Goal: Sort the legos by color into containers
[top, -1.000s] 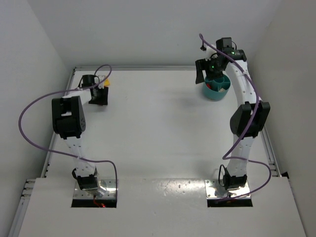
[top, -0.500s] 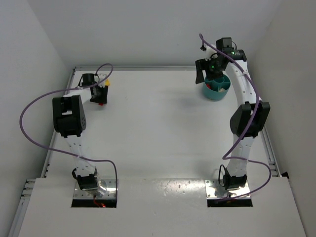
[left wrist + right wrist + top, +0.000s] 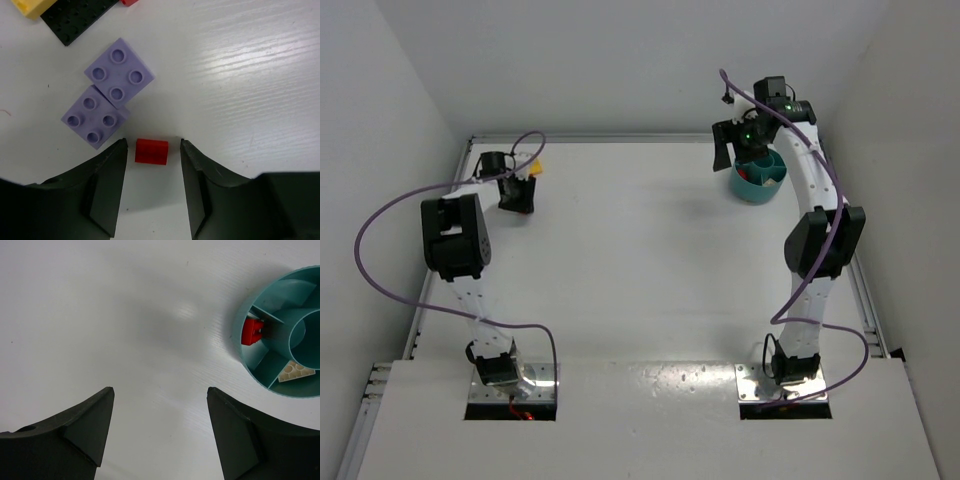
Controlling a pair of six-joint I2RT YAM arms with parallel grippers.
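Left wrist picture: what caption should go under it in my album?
Left end effector open around a small red brick, two pale purple bricks nearby.

White matte bench (image 3: pixel 640 260), faint streaked grain on its surface. Plain white walls (image 3: pixel 620 60) rise from the bench's far and side edges. Black studded flat plate (image 3: pixel 75 20) lies on the bench.

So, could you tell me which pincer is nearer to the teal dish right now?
The right one. The right pincer hovers just beside the teal dish at the far right; the left pincer is across the table at the far-left corner, straddling a red brick.
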